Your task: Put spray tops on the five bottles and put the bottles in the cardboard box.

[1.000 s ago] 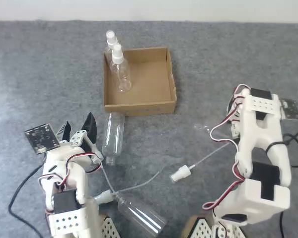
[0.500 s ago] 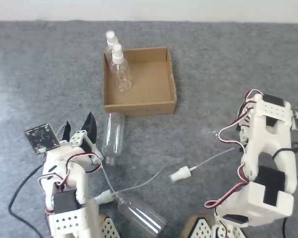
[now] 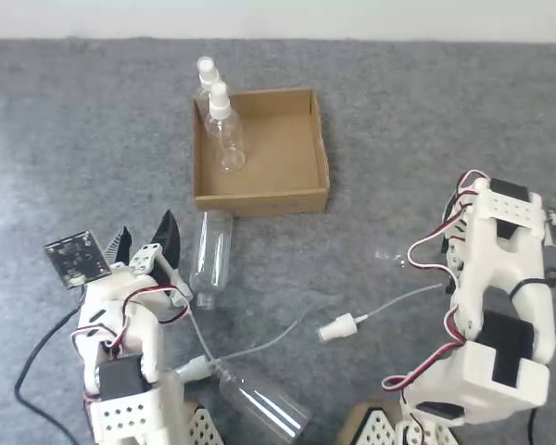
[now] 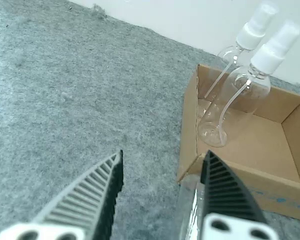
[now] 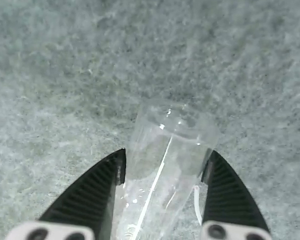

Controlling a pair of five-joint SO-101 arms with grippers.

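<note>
- The right claw [image 5: 166, 154] is opening around a clear plastic bottle [image 5: 165, 150]. Its black ridged fingers [image 5: 97, 190] stand on either side of the body. The bottle's flat base points away from the wrist, and a thin white line shows through its wall.
- In the high view that bottle's glassy end pokes out at 9 o'clock of the white right arm [image 3: 491, 278], low over the grey felt table [image 3: 93, 139]. Whether it touches the felt I cannot tell.
- At 7 o'clock of that arm lies a loose white spray top [image 3: 337, 326]. Its thin tube runs back towards the arm at about 2 o'clock.
- The left claw [image 4: 163, 156] is released, its fingers spread wide with bare felt between them.
- Just beside the left claw's right finger, at 3 o'clock, an uncapped clear bottle [image 3: 211, 252] lies on its side. Its neck points to 6 o'clock, and it lies between this claw and the box.
- The brown cardboard box [image 3: 259, 200] sits at 12 o'clock of that bottle, whose base is just beside the front wall.
- In the box's 11 o'clock corner a tilted sprayer bottle [image 3: 224, 134] leans with its white top above the rim. A second sprayer bottle [image 3: 204, 82] is just behind it at the same corner. Both are clear, with dip tubes visible inside.
- At 5 o'clock of the left claw a fallen clear bottle [image 3: 267, 404] lies on its side with its neck towards 10 o'clock. A small white spray head [image 3: 193, 369] lies at its neck, and I cannot tell whether it is seated. Thin tubes cross there.
</note>
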